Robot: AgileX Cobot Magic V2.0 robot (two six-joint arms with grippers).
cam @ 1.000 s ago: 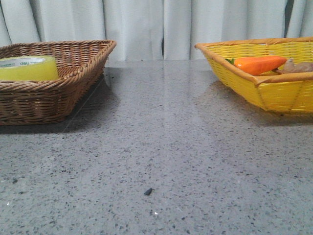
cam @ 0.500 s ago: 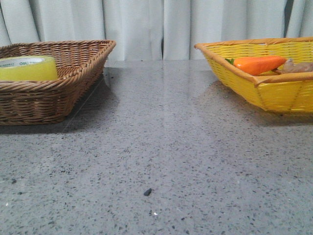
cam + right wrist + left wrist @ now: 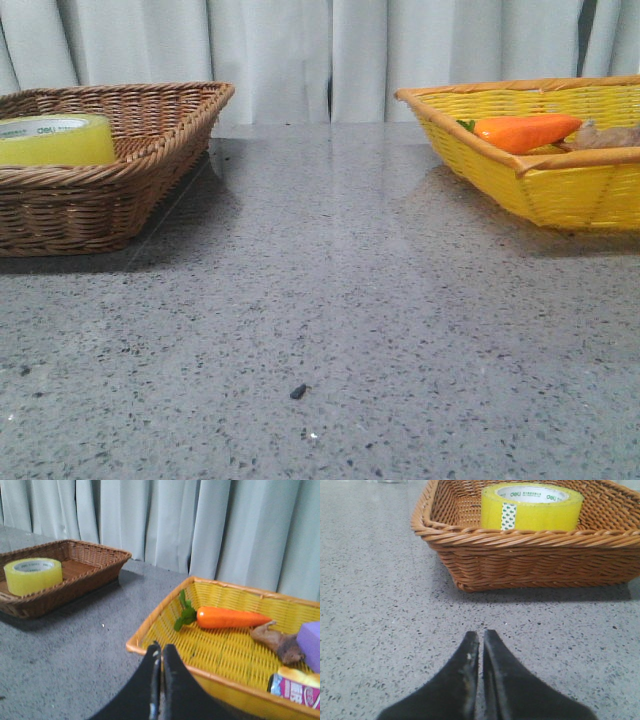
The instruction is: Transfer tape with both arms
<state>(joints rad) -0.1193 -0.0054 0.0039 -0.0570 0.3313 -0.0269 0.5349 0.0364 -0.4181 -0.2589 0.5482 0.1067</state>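
Tape, a translucent yellow roll point(image 3: 532, 507), sits in the brown wicker basket point(image 3: 530, 555); my left gripper point(image 3: 481, 642) and right gripper point(image 3: 161, 655) are well apart, both clear of the brown rim

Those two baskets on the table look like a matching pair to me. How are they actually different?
The brown wicker basket is dark brown; the yellow basket is bright yellow with an orange-tan rim. The brown one holds only the tape, a yellow roll lying flat. The yellow one holds several things: a carrot, a brownish root-like piece, a purple block and a small packet. Both are shallow, woven and rectangular with flaring sides, and both rest on the grey table.
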